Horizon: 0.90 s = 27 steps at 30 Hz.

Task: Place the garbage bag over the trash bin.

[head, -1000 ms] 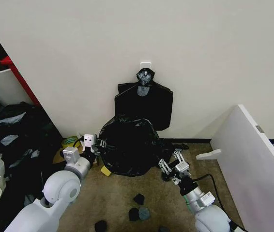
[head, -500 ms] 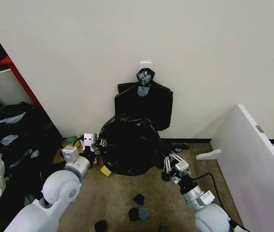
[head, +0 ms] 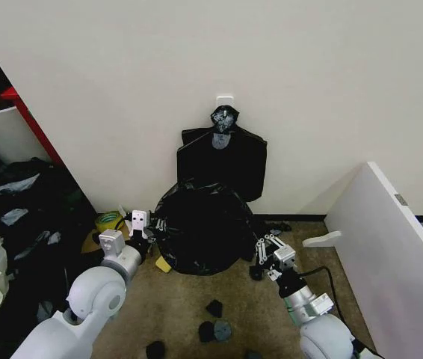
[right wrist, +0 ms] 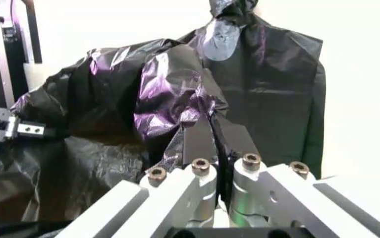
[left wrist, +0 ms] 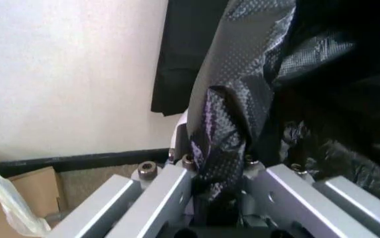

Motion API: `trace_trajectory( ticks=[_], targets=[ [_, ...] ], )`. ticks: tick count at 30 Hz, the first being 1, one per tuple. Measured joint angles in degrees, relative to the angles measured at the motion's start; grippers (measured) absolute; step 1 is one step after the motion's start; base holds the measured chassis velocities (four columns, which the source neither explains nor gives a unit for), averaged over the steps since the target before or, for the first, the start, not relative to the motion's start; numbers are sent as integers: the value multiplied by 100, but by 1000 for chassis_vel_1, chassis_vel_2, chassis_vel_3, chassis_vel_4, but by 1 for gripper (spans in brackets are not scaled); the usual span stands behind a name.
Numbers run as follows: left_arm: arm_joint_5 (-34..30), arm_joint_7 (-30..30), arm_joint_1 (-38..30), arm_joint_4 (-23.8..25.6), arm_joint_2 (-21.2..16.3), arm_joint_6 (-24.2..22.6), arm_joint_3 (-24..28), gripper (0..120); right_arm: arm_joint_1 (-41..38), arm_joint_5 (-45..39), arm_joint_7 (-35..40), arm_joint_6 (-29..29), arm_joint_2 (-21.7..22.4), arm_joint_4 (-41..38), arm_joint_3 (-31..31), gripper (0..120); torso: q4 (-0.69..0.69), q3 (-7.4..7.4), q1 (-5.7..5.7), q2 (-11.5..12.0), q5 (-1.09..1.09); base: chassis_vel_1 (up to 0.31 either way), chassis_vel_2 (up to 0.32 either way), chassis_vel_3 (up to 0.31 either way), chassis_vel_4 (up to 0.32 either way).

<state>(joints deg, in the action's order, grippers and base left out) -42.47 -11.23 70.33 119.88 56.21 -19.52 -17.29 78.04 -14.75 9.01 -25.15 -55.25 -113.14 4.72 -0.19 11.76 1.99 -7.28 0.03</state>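
Observation:
The garbage bag (head: 200, 228) is crinkly and black, held up by its rim between my two grippers, its wide mouth open at the top. The trash bin is hidden under it. My left gripper (head: 146, 233) is at the bag's left edge, and in the left wrist view it (left wrist: 219, 183) is shut on a bunched fold of the bag (left wrist: 226, 124). My right gripper (head: 260, 250) is at the bag's lower right edge. In the right wrist view it (right wrist: 216, 144) is shut on a fold of the bag (right wrist: 170, 99).
A flat black bundle (head: 223, 161) hangs from a wall hook just above the bag. A white board (head: 391, 247) leans at the right. Small black scraps (head: 213, 329) lie on the carpet in front. Clutter and a white tub with a red edge (head: 2, 127) fill the left.
The right gripper's fingers, spread a second ago, have come together on the bag's right edge and the gripper has shifted slightly. The bag's outline has become rounder. The left gripper has barely moved.

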Motion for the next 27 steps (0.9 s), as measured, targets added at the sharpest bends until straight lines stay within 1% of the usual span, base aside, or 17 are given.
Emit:
trace_trajectory(
  ticks=[1, 2, 3, 9, 10, 12, 15, 17, 18, 19, 24, 27],
  targets=[
    [-5, 0, -25, -2, -24, -6, 1, 1, -33, -71, -27, -24, 2, 13, -8, 1, 0, 0, 0, 0, 1, 0, 0, 0, 0],
    [-16, 0, -37, 5, -31, -9, -6, 1, -59, -123, -62, -52, -3, 24, -18, 6, 0, 0, 0, 0, 2, 0, 0, 0, 0],
    [-16, 0, -37, 5, -31, -9, -6, 1, -59, -123, -62, -52, -3, 24, -18, 6, 0, 0, 0, 0, 2, 0, 0, 0, 0],
    [-12, -6, 41, 64, 52, -10, -26, 1, -47, -275, -289, -229, -36, 66, -41, 29, 0, 0, 0, 0, 1, 0, 0, 0, 0],
    [-12, -6, 41, 64, 52, -10, -26, 1, -47, -275, -289, -229, -36, 66, -41, 29, 0, 0, 0, 0, 1, 0, 0, 0, 0],
    [-8, -7, 39, 64, 51, -10, -6, 1, -47, -324, -341, -268, -35, 90, -22, 37, 0, 0, 0, 0, 1, 0, 0, 0, 0],
    [-7, -10, 3, 51, 45, -10, 13, 1, -43, -351, -370, -281, -41, 113, -4, 34, 0, 0, 0, 0, 2, 0, 0, 0, 0],
    [-7, -11, -12, 36, 44, -11, 20, 1, -42, -354, -370, -281, -38, 119, 5, 24, 0, 0, 0, 0, 1, 0, 0, 0, 0],
    [-7, -11, -12, 36, 44, -11, 20, 1, -42, -354, -370, -281, -38, 119, 5, 24, 0, 0, 0, 0, 1, 0, 0, 0, 0],
    [-7, -11, -16, 31, 44, -11, 22, 1, -42, -354, -370, -281, -37, 124, 12, 21, 0, 0, 0, 0, 1, 0, 0, 0, 0],
    [-7, -12, -26, -7, 34, -12, 25, 1, -44, -320, -335, -280, -59, 141, 31, 0, 0, 0, 0, 0, 1, 0, 0, 0, 0],
    [-7, -12, -29, -19, 34, -12, 26, 1, -45, -310, -315, -280, -73, 141, 30, 0, 0, 0, 0, 0, 1, 0, 0, 0, 0]
  ],
)
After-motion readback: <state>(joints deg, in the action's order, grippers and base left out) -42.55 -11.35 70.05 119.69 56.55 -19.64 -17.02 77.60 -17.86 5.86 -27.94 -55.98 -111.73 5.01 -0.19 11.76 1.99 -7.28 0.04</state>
